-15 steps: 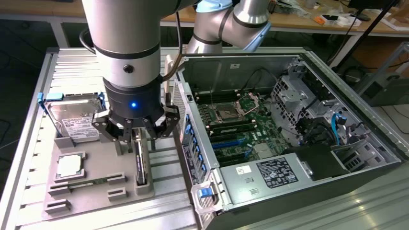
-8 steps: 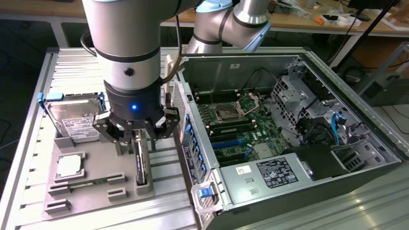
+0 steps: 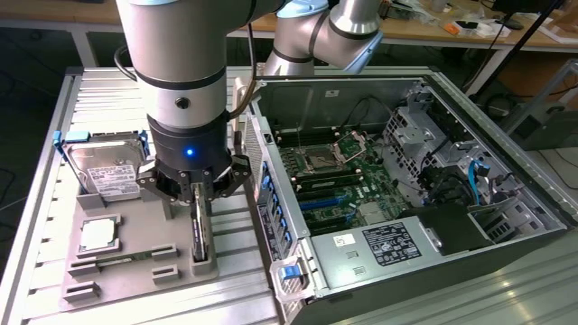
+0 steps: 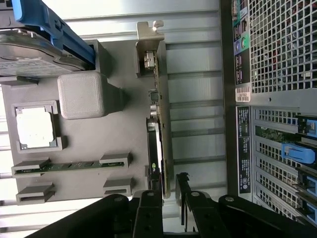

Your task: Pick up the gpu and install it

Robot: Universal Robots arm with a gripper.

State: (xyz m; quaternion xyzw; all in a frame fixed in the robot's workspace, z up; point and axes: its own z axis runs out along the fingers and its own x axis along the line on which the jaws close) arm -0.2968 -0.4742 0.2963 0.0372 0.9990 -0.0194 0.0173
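Exterior view: the gripper (image 3: 200,193) stands directly above the gpu (image 3: 200,233), which rests on edge in a slot of the grey fixture tray (image 3: 135,277). In the wrist view the gripper (image 4: 166,196) straddles one end of the gpu (image 4: 161,114). The jaws are parted narrowly with one finger on each side, and a thin gap shows beside the card. The silver bracket (image 4: 148,34) is at the card's far end.

Also on the fixture tray (image 4: 124,144) are:
- the hard drive (image 3: 108,169) with a white label;
- a processor (image 3: 97,233);
- a memory stick (image 3: 122,257).

The open computer case (image 3: 505,196) lies just beside the tray, on the exterior view's right, with the motherboard (image 3: 334,183) exposed. The power supply label (image 3: 393,244) carries print too small to read.
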